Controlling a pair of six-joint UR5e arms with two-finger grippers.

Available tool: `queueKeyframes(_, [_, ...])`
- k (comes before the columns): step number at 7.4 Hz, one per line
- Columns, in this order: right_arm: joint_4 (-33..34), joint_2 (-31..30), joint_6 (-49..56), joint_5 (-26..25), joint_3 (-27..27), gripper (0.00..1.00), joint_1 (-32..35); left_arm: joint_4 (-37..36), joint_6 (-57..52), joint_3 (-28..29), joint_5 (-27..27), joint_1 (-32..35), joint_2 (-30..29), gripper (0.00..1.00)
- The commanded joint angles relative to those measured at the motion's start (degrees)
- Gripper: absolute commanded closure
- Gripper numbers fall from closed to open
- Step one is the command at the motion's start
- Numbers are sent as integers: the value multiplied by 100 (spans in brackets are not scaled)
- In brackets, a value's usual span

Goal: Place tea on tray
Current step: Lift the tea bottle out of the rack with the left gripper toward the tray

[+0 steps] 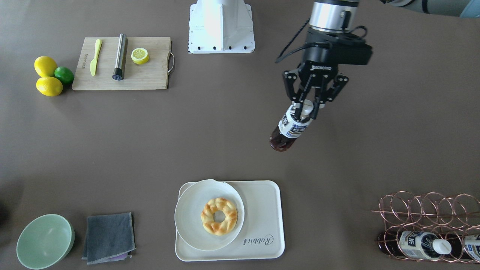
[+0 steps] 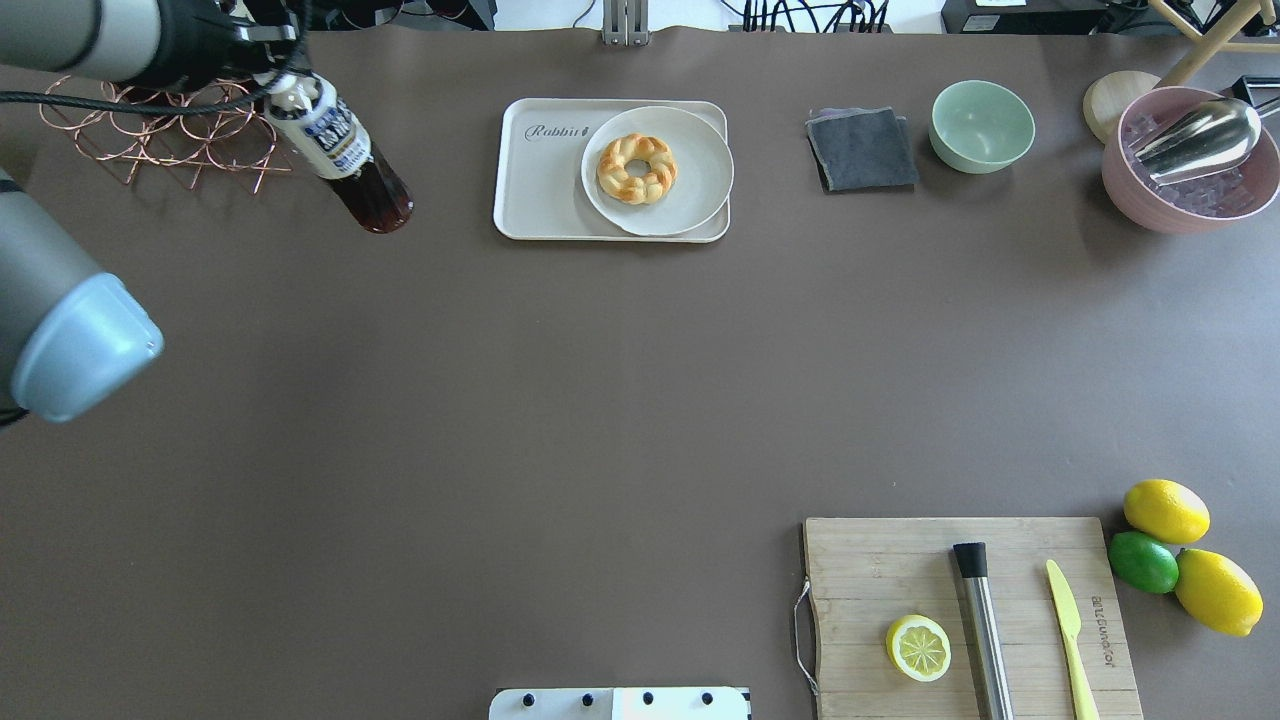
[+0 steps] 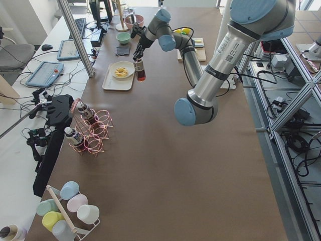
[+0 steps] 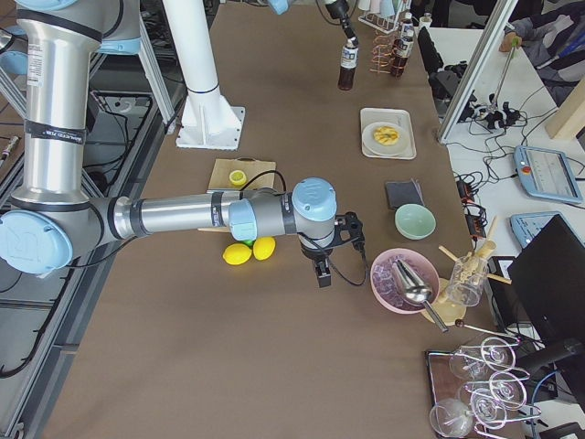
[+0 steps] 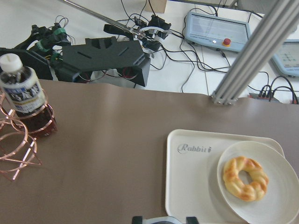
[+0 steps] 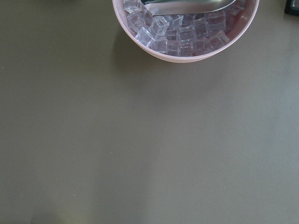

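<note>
Left gripper [image 1: 308,108] clamped on tea [image 1: 290,127] nr cap, off table: set upright on tray [image 1: 262,210] bare left end, clear of plate [image 1: 187,230].

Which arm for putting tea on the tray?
Left. The left gripper holds the tea by the cap near the tray's bare end; the right gripper sits far off by the ice bowl.

Clear glossy plastic tea [image 1: 289,128], matt tray [image 1: 263,204]
</note>
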State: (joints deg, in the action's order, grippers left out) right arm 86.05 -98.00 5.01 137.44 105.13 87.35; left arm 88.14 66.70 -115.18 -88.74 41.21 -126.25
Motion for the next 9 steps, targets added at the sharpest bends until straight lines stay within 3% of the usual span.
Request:
queueKeyframes(1, [-158, -8, 9, 2, -28, 0, -42, -386, 404, 205, 1576, -1534, -505, 100])
queueKeyframes(9, [-194, -123, 35, -42, -37, 0, -104, -377, 546, 461, 2088, -2222, -558, 100])
